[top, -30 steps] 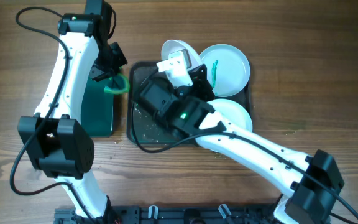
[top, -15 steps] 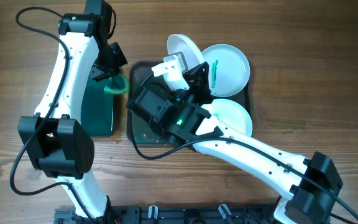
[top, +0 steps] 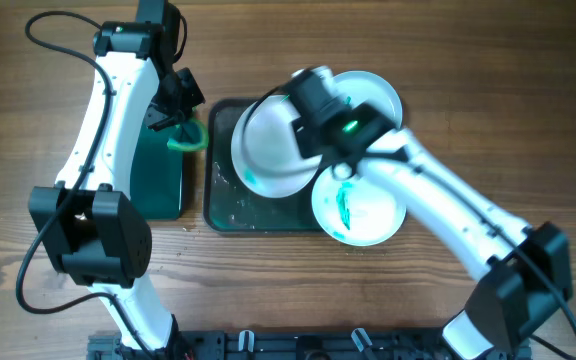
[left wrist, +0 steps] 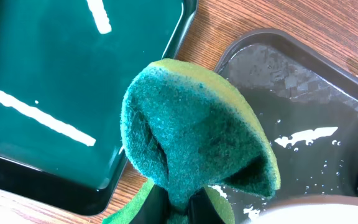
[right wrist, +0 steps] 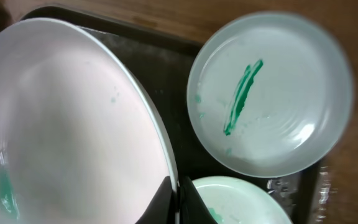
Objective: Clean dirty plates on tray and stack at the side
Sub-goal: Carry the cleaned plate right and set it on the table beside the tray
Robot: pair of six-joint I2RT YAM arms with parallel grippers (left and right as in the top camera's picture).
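My right gripper (top: pixel 296 122) is shut on the rim of a white plate (top: pixel 266 148) and holds it, tilted, above the left part of the dark tray (top: pixel 230 212). In the right wrist view the fingers (right wrist: pixel 166 202) pinch that plate (right wrist: pixel 73 124), which has teal smears low on its left. A pale blue plate (top: pixel 376 100) with a teal streak lies at the tray's back right and also shows in the right wrist view (right wrist: pixel 269 93). A smeared white plate (top: pixel 360 208) lies at the front right. My left gripper (left wrist: pixel 182 210) is shut on a green sponge (left wrist: pixel 197 137).
A smaller deep green tray (top: pixel 158 178) lies left of the dark tray, under my left arm; it also shows in the left wrist view (left wrist: pixel 61 74). The dark tray's floor (left wrist: pixel 303 106) is wet with droplets. Bare wooden table surrounds both trays.
My right arm has come down and turned the held white plate over the tray's left part. This uncovered the front right plate. The left arm with the sponge has not moved.
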